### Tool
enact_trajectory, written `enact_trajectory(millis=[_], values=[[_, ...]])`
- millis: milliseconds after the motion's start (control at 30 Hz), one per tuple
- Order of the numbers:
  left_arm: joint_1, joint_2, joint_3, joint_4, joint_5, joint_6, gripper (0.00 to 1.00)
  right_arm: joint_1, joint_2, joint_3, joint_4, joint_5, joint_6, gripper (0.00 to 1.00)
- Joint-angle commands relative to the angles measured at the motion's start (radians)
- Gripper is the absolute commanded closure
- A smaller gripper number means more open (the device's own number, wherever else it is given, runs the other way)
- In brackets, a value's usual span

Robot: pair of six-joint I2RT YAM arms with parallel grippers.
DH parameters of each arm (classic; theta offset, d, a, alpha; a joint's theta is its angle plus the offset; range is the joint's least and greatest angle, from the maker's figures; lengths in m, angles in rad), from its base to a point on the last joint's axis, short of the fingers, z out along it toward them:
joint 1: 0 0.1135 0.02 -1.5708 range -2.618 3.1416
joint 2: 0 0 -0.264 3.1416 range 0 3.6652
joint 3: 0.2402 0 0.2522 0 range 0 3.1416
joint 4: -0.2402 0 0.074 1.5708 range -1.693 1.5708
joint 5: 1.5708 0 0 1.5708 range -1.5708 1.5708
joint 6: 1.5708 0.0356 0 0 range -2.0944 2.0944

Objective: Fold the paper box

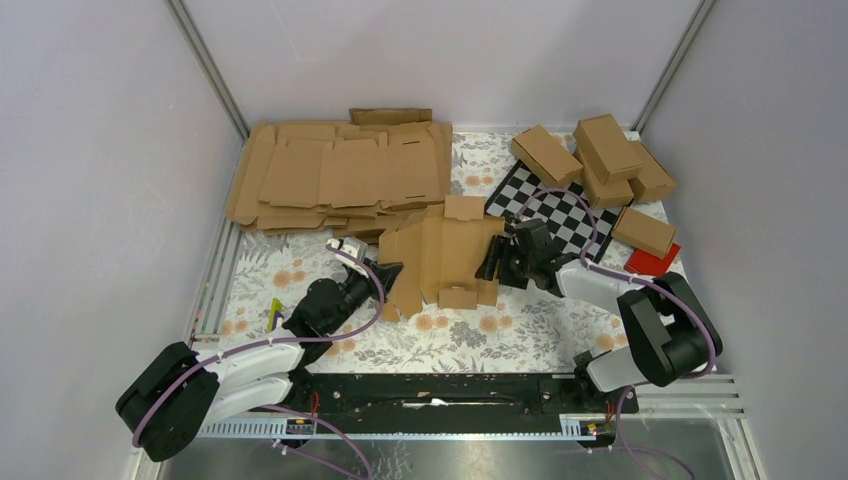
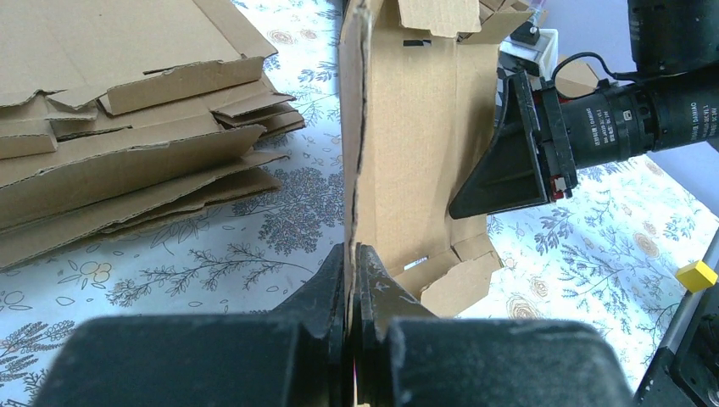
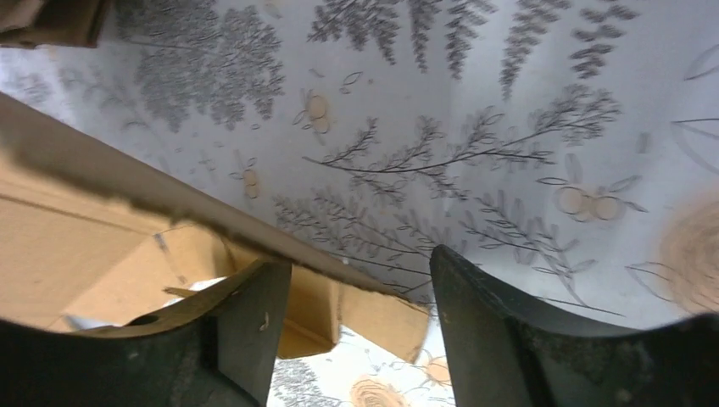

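Note:
The paper box [image 1: 445, 255] is a brown die-cut cardboard sheet, partly bent up, in the middle of the floral table. My left gripper [image 1: 388, 273] is shut on the sheet's left edge; in the left wrist view the gripper [image 2: 352, 254] pinches the upright panel [image 2: 415, 144] edge-on. My right gripper [image 1: 497, 258] is open at the sheet's right edge. In the right wrist view the gripper [image 3: 360, 280] has its jaws spread, with a cardboard flap [image 3: 373, 309] lying between them, and I cannot tell if either finger touches it.
A stack of flat cardboard sheets [image 1: 340, 175] lies at the back left. Several folded brown boxes [image 1: 600, 160] sit at the back right by a checkerboard [image 1: 555, 210] and a small red box [image 1: 652, 262]. A yellow block [image 2: 697, 275] lies near the right arm.

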Motion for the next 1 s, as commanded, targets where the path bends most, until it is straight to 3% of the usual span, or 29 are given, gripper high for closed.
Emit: enact_trajectory(millis=[0,100,167,267,433,633,833,967], values=[[-0.005,-0.002,0.010,0.033,0.010,0.019,1.00,-0.030,0.040,-0.063,0.094,-0.249,0.061,0.36],[-0.005,-0.001,0.011,0.031,0.009,0.018,1.00,-0.033,0.033,-0.094,0.172,-0.327,0.129,0.48],[-0.004,0.001,0.013,0.029,0.010,0.019,1.00,-0.033,0.029,-0.100,0.199,-0.368,0.167,0.50],[-0.005,-0.001,0.014,0.028,0.007,0.019,1.00,-0.033,0.006,-0.101,0.200,-0.390,0.201,0.40],[-0.004,-0.021,0.006,0.028,-0.005,0.018,1.00,-0.032,-0.026,-0.083,0.103,-0.363,0.180,0.34],[-0.004,-0.021,0.002,0.035,0.006,0.015,1.00,-0.032,-0.038,-0.076,0.060,-0.377,0.178,0.40],[-0.004,-0.027,0.000,0.034,0.005,0.013,1.00,-0.031,-0.055,-0.099,0.021,-0.331,0.153,0.34],[-0.004,-0.020,0.001,0.042,0.014,0.010,1.00,-0.031,-0.041,-0.110,0.016,-0.335,0.145,0.43]])
